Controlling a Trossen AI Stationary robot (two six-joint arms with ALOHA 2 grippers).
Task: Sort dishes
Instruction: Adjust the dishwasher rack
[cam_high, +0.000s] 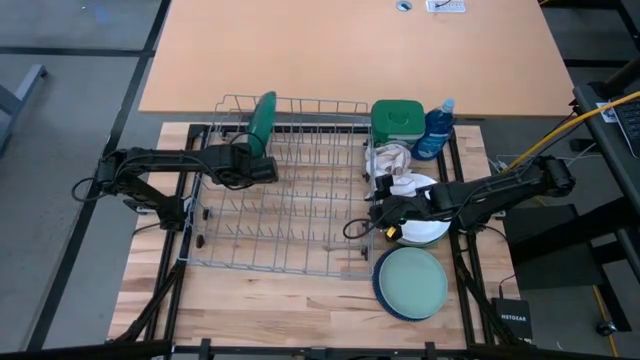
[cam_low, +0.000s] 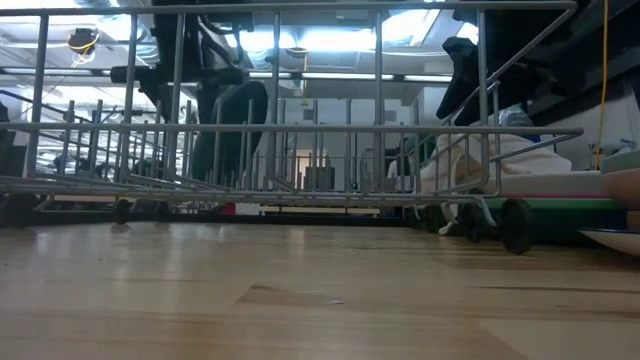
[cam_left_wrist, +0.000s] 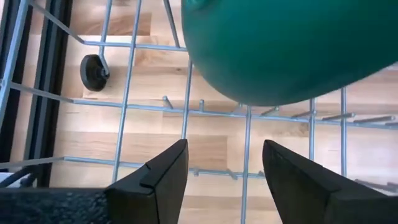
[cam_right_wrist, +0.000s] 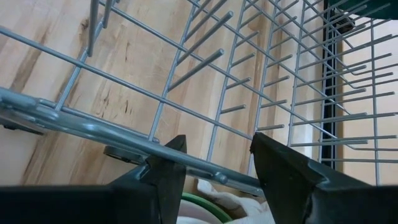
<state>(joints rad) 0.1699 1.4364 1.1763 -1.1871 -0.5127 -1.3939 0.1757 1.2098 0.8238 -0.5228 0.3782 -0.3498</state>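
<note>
My left gripper (cam_left_wrist: 221, 171) hangs with jaws open beside the dark green plate (cam_high: 263, 118) standing in the rack (cam_high: 290, 215); my right gripper (cam_right_wrist: 214, 168), jaws open too, is at the rack's edge.

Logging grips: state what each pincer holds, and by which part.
Nothing. Left pincer is open just off the racked dark green plate; right pincer is open, empty.

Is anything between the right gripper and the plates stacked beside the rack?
Yes. The right gripper, jaws open, hangs at the wire rack's right edge. The beige-and-white cloth lies over the far part of the white plate. The rack's side rail crosses right in front of the fingertips in the right wrist view.
</note>
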